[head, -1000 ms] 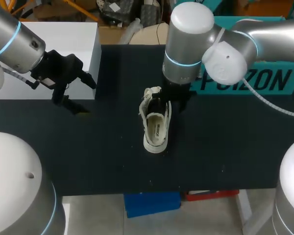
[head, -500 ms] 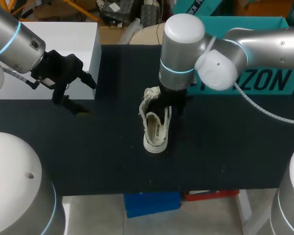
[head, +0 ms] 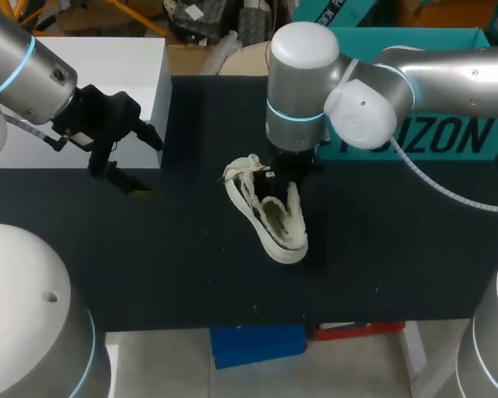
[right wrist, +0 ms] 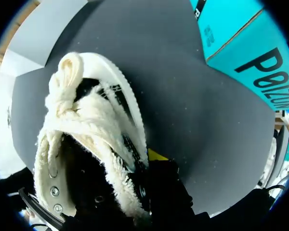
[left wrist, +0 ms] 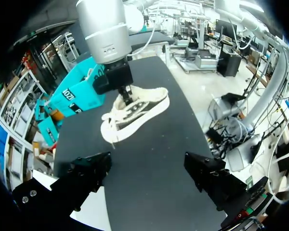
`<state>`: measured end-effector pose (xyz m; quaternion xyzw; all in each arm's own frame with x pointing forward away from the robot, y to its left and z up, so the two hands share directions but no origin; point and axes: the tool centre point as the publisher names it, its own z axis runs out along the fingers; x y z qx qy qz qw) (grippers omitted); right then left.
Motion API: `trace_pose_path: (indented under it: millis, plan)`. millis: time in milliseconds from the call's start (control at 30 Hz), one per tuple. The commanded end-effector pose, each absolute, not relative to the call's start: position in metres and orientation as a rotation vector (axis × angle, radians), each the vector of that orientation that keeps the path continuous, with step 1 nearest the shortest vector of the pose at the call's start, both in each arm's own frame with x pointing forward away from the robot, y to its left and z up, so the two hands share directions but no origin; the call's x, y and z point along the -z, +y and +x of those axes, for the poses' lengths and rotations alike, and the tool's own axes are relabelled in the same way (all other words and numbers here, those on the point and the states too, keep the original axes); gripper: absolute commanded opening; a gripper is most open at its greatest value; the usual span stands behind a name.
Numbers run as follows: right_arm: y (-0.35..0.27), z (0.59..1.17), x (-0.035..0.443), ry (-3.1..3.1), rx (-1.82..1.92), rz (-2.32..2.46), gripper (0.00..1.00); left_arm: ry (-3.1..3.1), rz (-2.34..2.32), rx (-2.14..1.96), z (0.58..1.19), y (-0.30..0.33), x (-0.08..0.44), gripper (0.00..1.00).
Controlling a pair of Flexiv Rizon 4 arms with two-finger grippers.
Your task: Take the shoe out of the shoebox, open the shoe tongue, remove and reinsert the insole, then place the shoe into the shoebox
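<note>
Since a second ago the shoe [head: 270, 217] has swung on the table [head: 382, 257]. It lay along the 12-to-6 line; now its laced end points to 11 o'clock and its other end to 5 o'clock. With it the right arm [head: 307, 91] has shifted a little toward 9 o'clock, while the left arm [head: 25, 66] has kept its place.

The left gripper [left wrist: 147, 168] has its two dark fingers [left wrist: 89, 175] spread wide with nothing between them. It hangs over the table at 9 o'clock from the shoe, well apart from it, and just beside the white box [head: 108, 75] at the table's 10 o'clock corner.

The right gripper [head: 275, 176] reaches down into the mouth of the shoe, on its 12 o'clock side. Whether it is clamped on the shoe I cannot tell, as the fleecy lining and the dark inside hide it. The right wrist view shows the knotted laces [right wrist: 67, 77] ahead of that gripper and metal eyelets [right wrist: 52, 192] beside it.

The shoe lies near the table's middle, out of the teal shoebox [head: 432, 133]. The box stands at 2 o'clock, near the shoe but apart from it.
</note>
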<state>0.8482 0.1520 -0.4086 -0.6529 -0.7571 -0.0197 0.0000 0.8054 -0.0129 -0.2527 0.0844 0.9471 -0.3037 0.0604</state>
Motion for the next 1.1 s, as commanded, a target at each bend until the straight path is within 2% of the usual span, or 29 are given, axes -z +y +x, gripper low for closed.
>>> trace_pose_path:
  millis: [33,133,333,533,1100]
  plan:
    - [0.13,0.839,0.345,-2.485,0.106,-1.959,0.0,2.871,0.254,0.912,0.805,-0.013,0.253,1.0]
    - [0.116,0.838,0.302,-2.693,0.125,-1.738,0.0,2.871,0.254,0.912,0.805,-0.013,0.253,1.0]
    - [0.075,0.84,0.208,-3.114,0.117,-0.89,0.0,2.871,0.254,0.912,0.805,-0.013,0.253,1.0]
    - [0.052,0.865,0.114,-3.048,-0.045,-0.142,0.0,2.871,0.254,0.912,0.805,-0.013,0.253,1.0]
    - [0.052,0.865,0.114,-3.048,-0.045,-0.142,0.0,2.871,0.254,0.912,0.805,-0.013,0.253,1.0]
